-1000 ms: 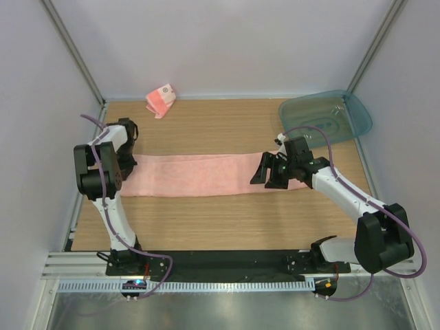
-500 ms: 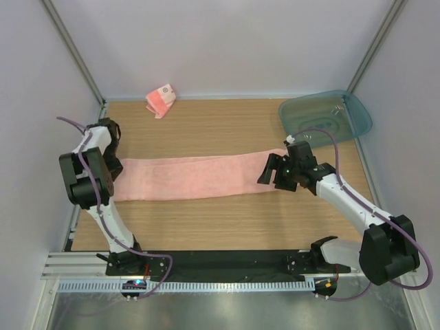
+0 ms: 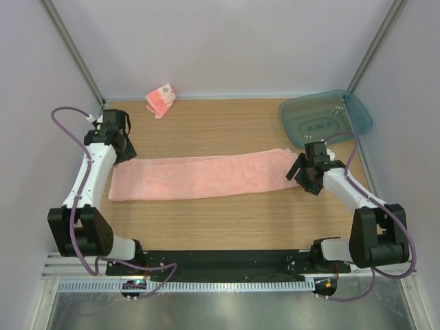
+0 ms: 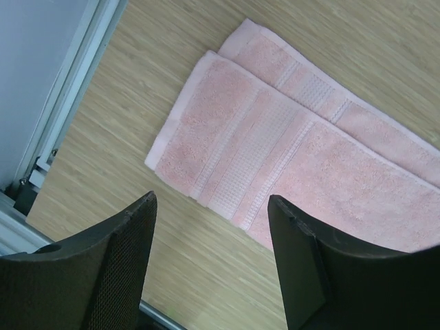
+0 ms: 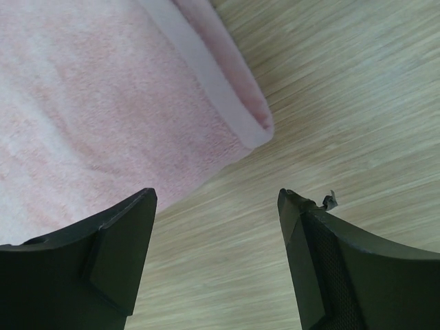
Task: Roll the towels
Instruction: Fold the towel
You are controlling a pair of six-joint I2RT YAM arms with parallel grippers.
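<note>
The larger plain pink towel [image 3: 203, 176] lies flat across the middle of the table, folded into a long strip. Its left end [image 4: 275, 137] shows two offset layers with woven bands. Its right end [image 5: 103, 89] shows a folded corner. My left gripper [image 3: 118, 146] [image 4: 212, 199] hovers open just off the left end, holding nothing. Just past the right end, my right gripper [image 3: 301, 173] [image 5: 216, 194] is open over bare wood. The smaller striped towel [image 3: 161, 100] with a white round mark sits crumpled at the back left.
A teal plastic tray [image 3: 325, 117] lies at the back right corner, close behind the right arm. Metal frame rails [image 4: 62, 117] run along the table's left edge beside the left gripper. White walls close in the back and sides.
The left gripper opened, let go of the towel's left end and rose well above the table. The right gripper slid rightward off the right end. The towel shifted slightly left and lies flat.
</note>
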